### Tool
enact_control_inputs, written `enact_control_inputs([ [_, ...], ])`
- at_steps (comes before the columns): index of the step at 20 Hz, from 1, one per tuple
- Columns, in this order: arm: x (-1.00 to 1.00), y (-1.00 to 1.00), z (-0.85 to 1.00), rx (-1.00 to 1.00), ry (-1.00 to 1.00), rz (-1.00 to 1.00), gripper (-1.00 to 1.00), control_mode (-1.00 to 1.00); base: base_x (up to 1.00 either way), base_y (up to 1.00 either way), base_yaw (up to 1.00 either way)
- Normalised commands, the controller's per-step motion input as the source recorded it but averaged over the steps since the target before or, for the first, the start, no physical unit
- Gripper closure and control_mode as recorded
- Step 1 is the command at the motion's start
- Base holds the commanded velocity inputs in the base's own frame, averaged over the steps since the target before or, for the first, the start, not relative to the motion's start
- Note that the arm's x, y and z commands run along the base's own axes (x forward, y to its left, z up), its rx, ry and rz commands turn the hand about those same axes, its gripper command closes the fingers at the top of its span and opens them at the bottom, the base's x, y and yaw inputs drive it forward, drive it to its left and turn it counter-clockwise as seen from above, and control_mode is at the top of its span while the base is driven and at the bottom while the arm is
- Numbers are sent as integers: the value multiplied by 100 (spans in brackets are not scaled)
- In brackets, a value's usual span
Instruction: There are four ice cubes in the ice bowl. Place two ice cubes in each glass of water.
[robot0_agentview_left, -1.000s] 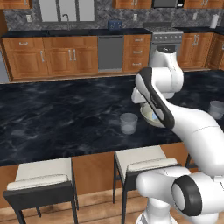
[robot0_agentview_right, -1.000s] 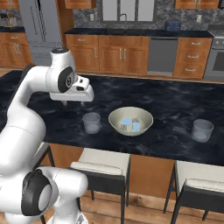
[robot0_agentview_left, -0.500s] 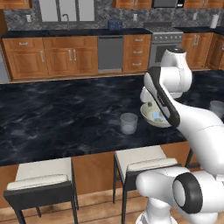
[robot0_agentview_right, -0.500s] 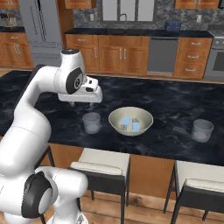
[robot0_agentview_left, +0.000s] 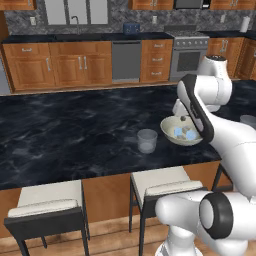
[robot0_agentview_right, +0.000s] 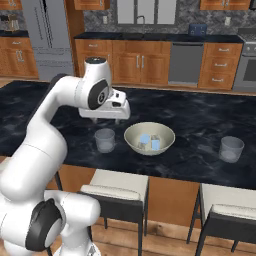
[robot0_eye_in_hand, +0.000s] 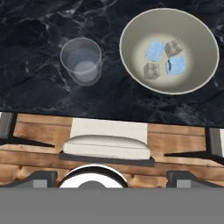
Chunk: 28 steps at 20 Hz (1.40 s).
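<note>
The cream ice bowl (robot0_agentview_right: 165, 131) sits on the black marble counter near its front edge, with several pale blue ice cubes (robot0_agentview_right: 148, 141) lying in it. In the hand view the ice cubes (robot0_eye_in_hand: 154, 51) cluster in the middle of the ice bowl (robot0_eye_in_hand: 192, 39). One glass of water (robot0_agentview_right: 105, 140) stands just left of the bowl, the other glass of water (robot0_agentview_right: 231, 148) farther right. My gripper (robot0_agentview_right: 114, 120) hangs open and empty above the counter, over the gap between the left glass (robot0_eye_in_hand: 81, 61) and the bowl. In the left base view, the bowl (robot0_agentview_left: 169, 128) is partly behind my arm.
Padded stools (robot0_agentview_right: 117, 187) stand under the counter's front edge, right below the glass and bowl. The dark counter (robot0_agentview_left: 75, 135) stretches wide to the left. Wood cabinets, a dishwasher and a stove line the far wall.
My hand has swung sideways from beyond the left glass toward the bowl, and its jaws have spread a little wider. Bowl, ice cubes and glasses have not moved.
</note>
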Motion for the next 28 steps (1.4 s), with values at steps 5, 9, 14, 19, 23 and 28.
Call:
enact_control_inputs([
  [5,0,-31,-9,0,0,0,-100,-100,0,0,0],
  [9,1,-25,-13,-1,0,0,-100,-100,0,0,0],
  [14,0,-17,-14,0,0,0,-100,-100,0,0,0],
  [19,0,-17,-17,0,0,0,-100,-100,0,0,0],
  [23,1,-14,-19,-2,1,0,-100,-100,0,0,0],
  [28,7,-15,-21,-2,0,0,-100,-100,0,0,0],
])
